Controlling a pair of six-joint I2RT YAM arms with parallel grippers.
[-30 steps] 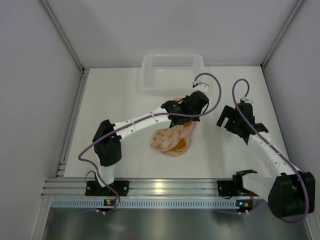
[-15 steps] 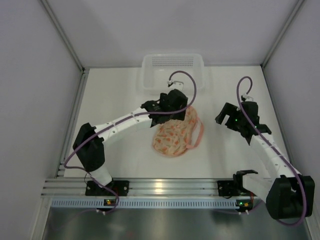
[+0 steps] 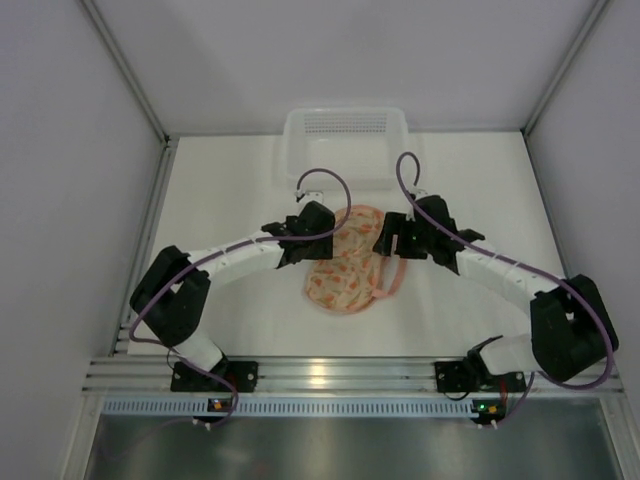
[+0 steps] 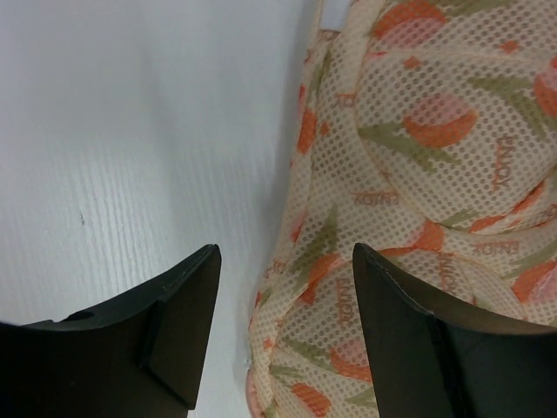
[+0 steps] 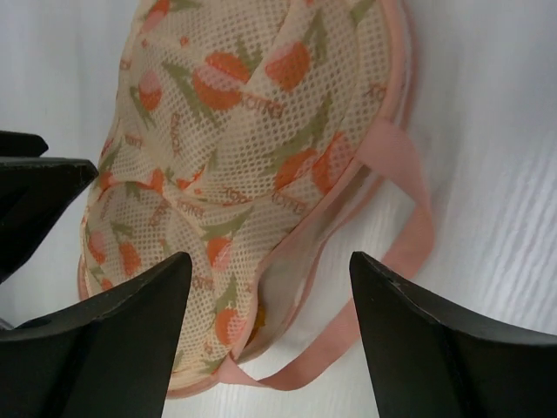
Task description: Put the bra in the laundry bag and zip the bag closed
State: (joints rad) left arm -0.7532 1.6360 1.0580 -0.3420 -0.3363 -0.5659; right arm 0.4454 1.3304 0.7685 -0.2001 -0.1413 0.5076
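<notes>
A bra-shaped pouch of pale pink mesh printed with orange-pink flowers, the laundry bag point(image 3: 345, 268), lay on the white tabletop point(image 3: 220, 190) near the centre of the overhead view. It sat below a white slotted plastic basket point(image 3: 300, 150) at the top centre, only a narrow gap from it. The bag's coral loop handle point(image 3: 398, 275) trailed off its right side onto the tabletop.

Both arms reached inward from the lower corners of the frame and bent at the elbow, so that the two wrists faced each other across the bag. The left claw point(image 3: 320, 241) hung at the bag's upper left edge. In the left wrist view this claw point(image 4: 287, 335) stood released. Its black fingers point(image 4: 178, 322) were spread wide, with bare tabletop and the bag's rim between them and nothing pinched.

The right claw point(image 3: 386, 244) hung at the bag's upper right, beside the handle. In the right wrist view it point(image 5: 270, 340) was likewise released, its fingers point(image 5: 435, 340) wide apart above the bag's lower end and the loop.

A small mustard-orange patch, apparently the padded bra point(image 5: 261, 324), showed in a slight gap along the bag's coral-trimmed edge. The rest of it was hidden inside. Whether the zip was closed could not be told.
</notes>
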